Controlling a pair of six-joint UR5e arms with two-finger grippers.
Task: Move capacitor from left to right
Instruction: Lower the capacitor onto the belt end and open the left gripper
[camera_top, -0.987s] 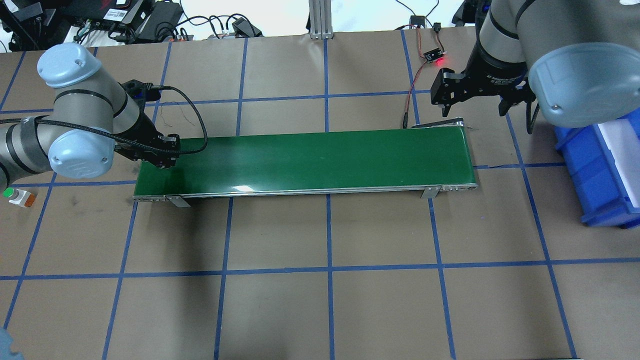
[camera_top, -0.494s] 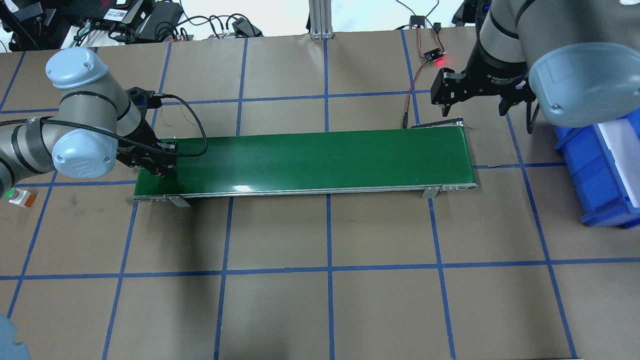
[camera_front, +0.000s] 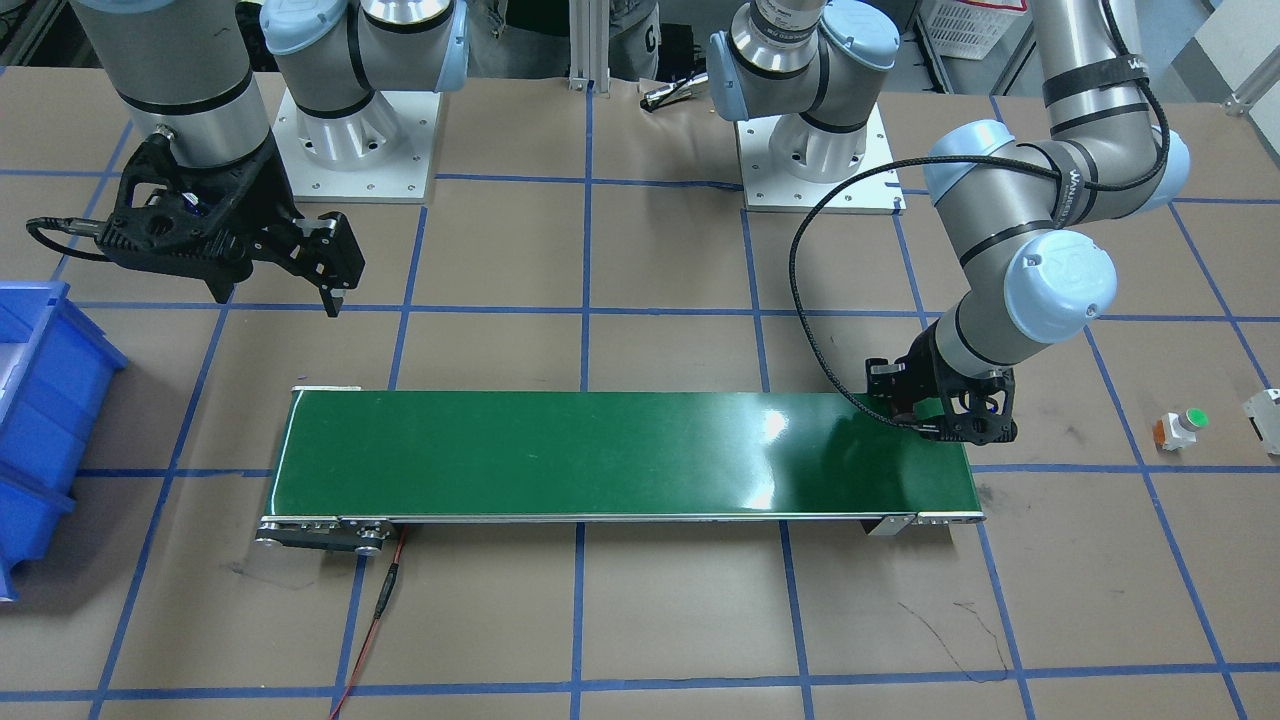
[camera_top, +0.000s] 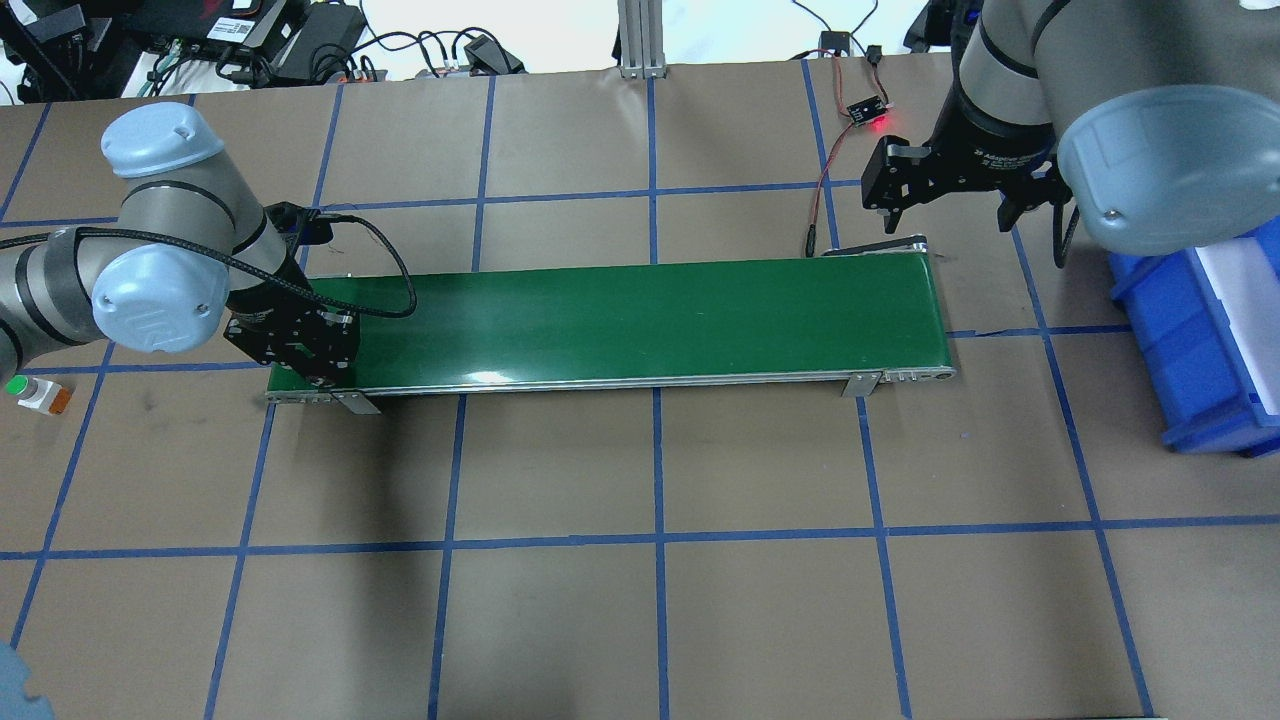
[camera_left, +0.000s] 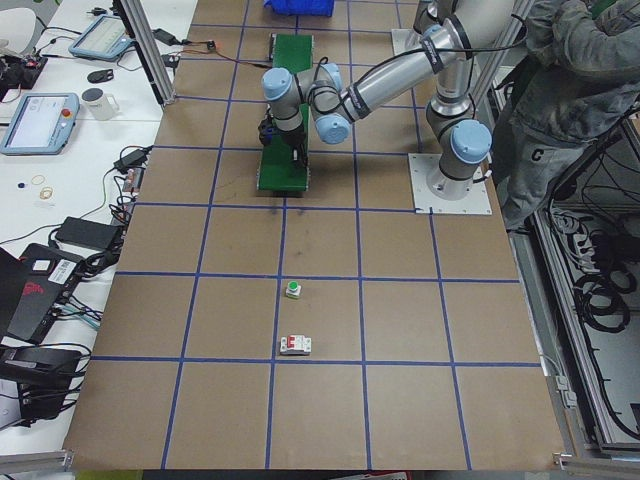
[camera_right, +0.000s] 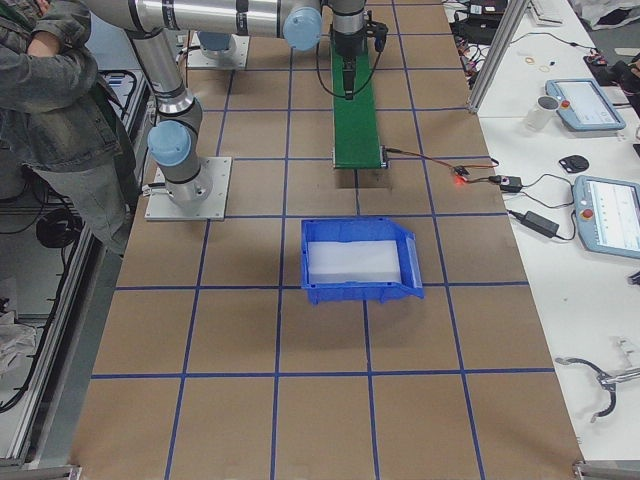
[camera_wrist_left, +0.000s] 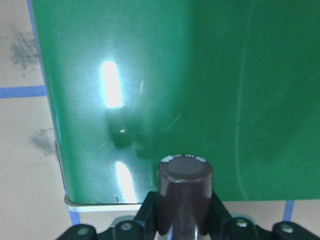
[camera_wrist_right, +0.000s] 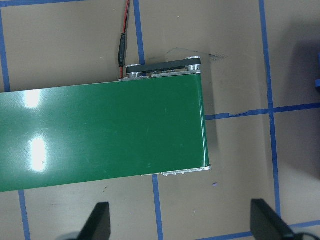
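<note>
Capacitor (camera_wrist_left: 185, 182) is clamped on its side between the fingers of the left tool (camera_wrist_left: 184, 212), dark cap toward the wrist camera. It sits over the left end of the green belt (camera_wrist_left: 210, 75), close to that end's edge. Whether it touches the belt cannot be determined. Primary hazard, in my assessment: a release this near the end edge could let the part, being a cylinder, roll off onto the desk (camera_top: 650, 600) rather than settle on the belt. A release from height would raise that likelihood, as would a finger dragging the part on opening. Further along, the belt surface is glossy, and no side guard is visible along its long edges, so a part lying on its side could wander off sideways in transit. At the far end the right tool (camera_wrist_right: 182, 227) hangs with fingers spread wide, beside the belt's end and not over it. A late or misaligned pick there could let the part run off the end, short of the blue bin (camera_top: 1190, 340) beyond.
</note>
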